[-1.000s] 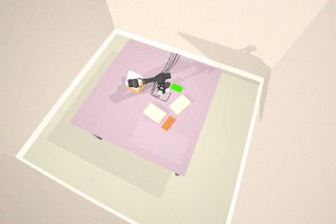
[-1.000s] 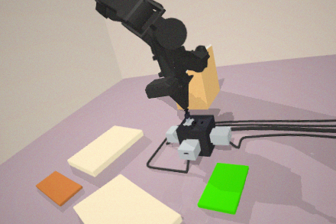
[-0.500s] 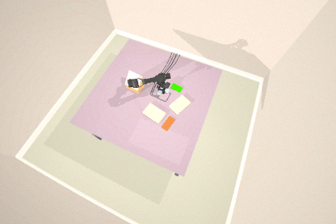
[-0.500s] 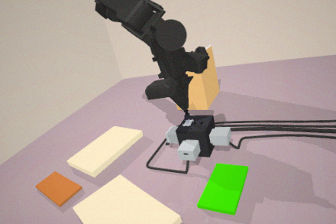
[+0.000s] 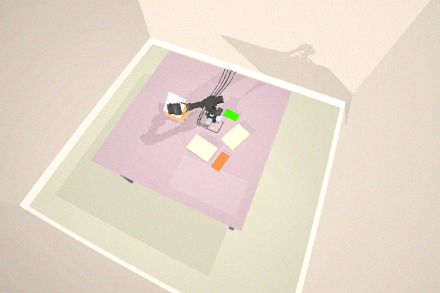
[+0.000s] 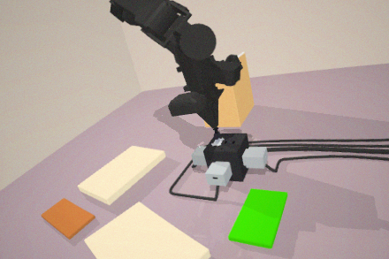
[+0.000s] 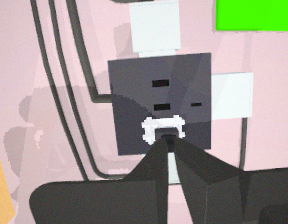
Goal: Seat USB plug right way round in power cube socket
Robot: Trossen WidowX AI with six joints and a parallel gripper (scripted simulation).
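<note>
The black power cube [image 6: 239,162] [image 7: 130,80] stands on the table, with dark slots in its top. A ragged white shape [image 6: 217,142] [image 7: 172,121] surrounds the socket nearest the fingers. The small dark USB plug [image 6: 216,131] [image 7: 168,134] is at this socket, mostly hidden by the fingertips and its white surround. My gripper [image 6: 216,127] [image 7: 169,145] points down at it from above, its tips nearly together, shut on the plug. How deep the plug sits and which way round it is cannot be told.
Pale blocks [image 6: 255,157] [image 7: 232,95] stick out of the cube's sides, with black cables [image 6: 318,149] around it. A green slab [image 5: 231,114] [image 6: 258,219] [image 7: 255,15], cream slabs [image 5: 201,148] [image 6: 124,172] and an orange slab [image 5: 220,161] [image 6: 68,217] lie nearby. A tan block [image 6: 245,100] stands behind.
</note>
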